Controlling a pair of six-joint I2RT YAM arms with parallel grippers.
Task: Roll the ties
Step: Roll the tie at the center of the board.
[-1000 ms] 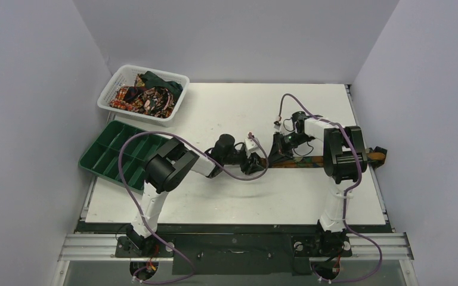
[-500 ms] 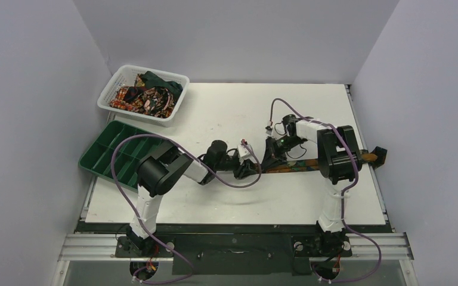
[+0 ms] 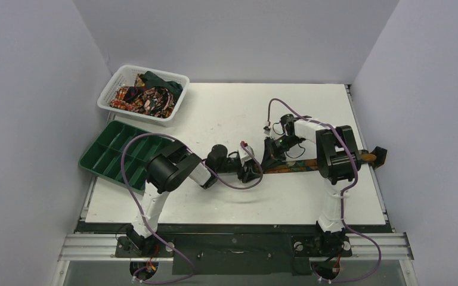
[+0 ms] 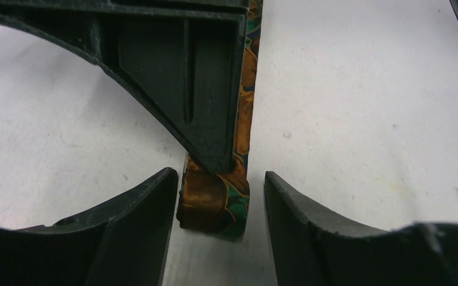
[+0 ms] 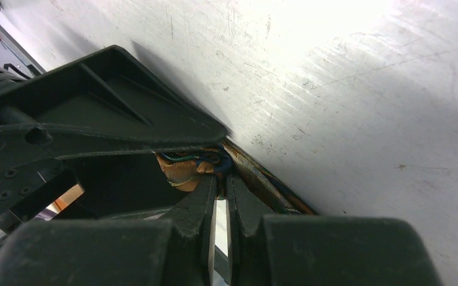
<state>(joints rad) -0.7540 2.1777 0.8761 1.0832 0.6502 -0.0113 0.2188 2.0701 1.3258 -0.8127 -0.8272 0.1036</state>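
The left gripper [image 4: 219, 179] has its jaws spread, one on each side of the folded end of an orange-and-teal patterned necktie [image 4: 213, 204], which sits in the gap between them without clearly touching either. From straight ahead of those jaws, the right gripper [image 5: 219, 179] comes down onto the same end. Its jaws are pressed almost together and appear to pinch the first fold of fabric at their tips. Beyond the right jaws, the rest of the necktie runs flat and straight along the desk [image 3: 226, 113], passing under the right arm to its far tip. The roll looks barely begun, with only one short turn at the end and nearly the whole strip left to wind. The next move probably calls for the right jaws to keep the fold tight while the left jaws close on the sides of the small coil. The coil can then be turned over along the strip without springing open or drifting sideways. Well off to the left jaws' outer side lie a green compartment tray [image 3: 104, 158] and, farther back, a white mesh basket [image 3: 132, 114] heaped with more ties [image 3: 149, 98].
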